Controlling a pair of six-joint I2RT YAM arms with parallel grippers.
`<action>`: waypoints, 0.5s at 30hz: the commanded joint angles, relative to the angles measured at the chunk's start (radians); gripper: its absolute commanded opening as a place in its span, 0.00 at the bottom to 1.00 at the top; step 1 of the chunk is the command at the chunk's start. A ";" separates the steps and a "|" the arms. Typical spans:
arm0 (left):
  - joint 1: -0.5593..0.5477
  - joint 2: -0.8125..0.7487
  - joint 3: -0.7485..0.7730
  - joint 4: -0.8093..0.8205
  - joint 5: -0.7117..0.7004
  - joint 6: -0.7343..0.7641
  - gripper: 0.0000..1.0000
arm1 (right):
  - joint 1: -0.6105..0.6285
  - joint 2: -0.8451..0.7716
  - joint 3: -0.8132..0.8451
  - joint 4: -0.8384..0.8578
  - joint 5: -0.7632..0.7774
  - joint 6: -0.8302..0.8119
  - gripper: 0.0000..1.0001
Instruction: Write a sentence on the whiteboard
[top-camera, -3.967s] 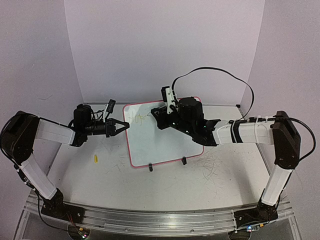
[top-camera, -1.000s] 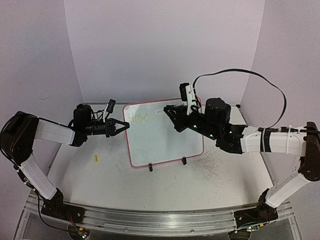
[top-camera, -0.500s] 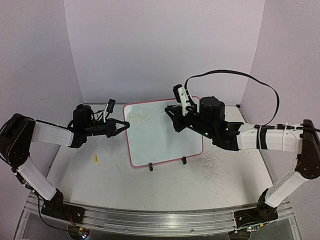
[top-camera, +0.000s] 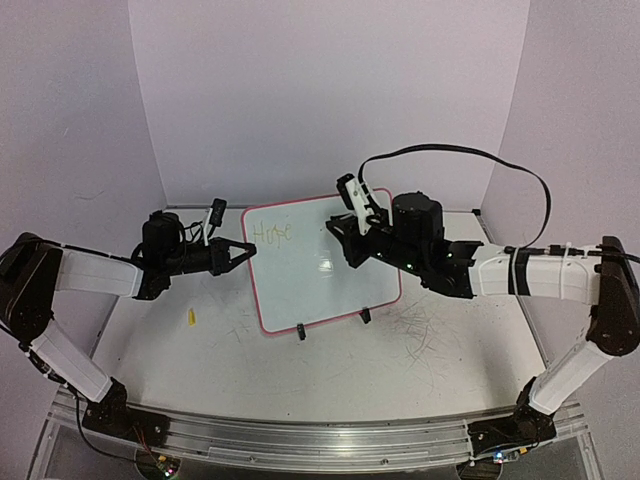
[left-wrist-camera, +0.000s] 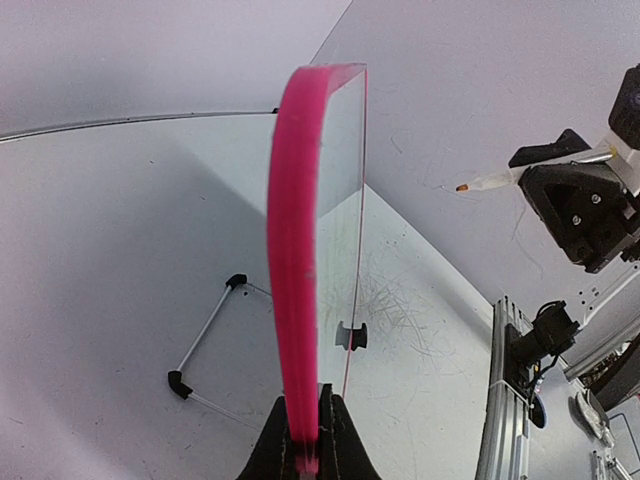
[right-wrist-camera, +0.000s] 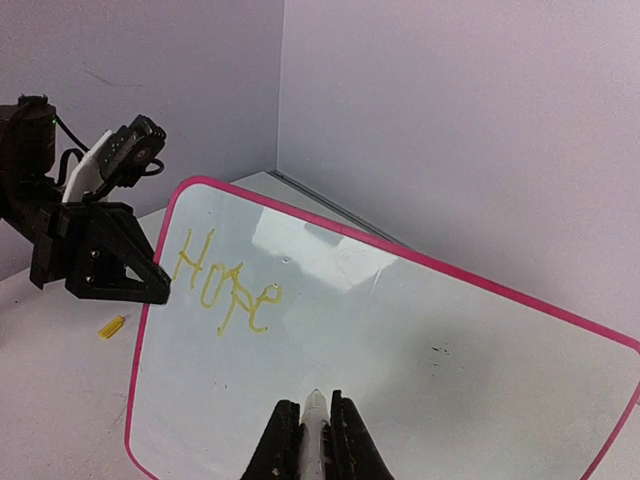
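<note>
Whiteboard (top-camera: 310, 280) stands on scratched white table (top-camera: 330, 385) amid lilac walls (top-camera: 330, 90).

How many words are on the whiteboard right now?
1: "Hope", in yellow at the whiteboard's upper left, near the edge the left gripper clamps. The right gripper and its marker cover a small patch, so a stroke could be hidden.

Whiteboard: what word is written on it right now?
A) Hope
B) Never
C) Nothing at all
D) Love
A: the right wrist view shows yellow handwriting spelling "Hope" near one corner of the whiteboard, and the rest of the board is blank.
</note>
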 joint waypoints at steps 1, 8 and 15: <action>0.020 -0.008 0.048 -0.023 -0.114 0.051 0.00 | 0.006 0.026 0.057 0.011 -0.007 -0.003 0.00; 0.020 -0.020 0.028 -0.031 -0.117 0.085 0.00 | 0.010 0.040 0.066 0.025 -0.007 0.046 0.00; 0.018 -0.031 0.035 -0.054 -0.132 0.103 0.00 | 0.017 0.073 0.105 0.037 0.015 0.067 0.00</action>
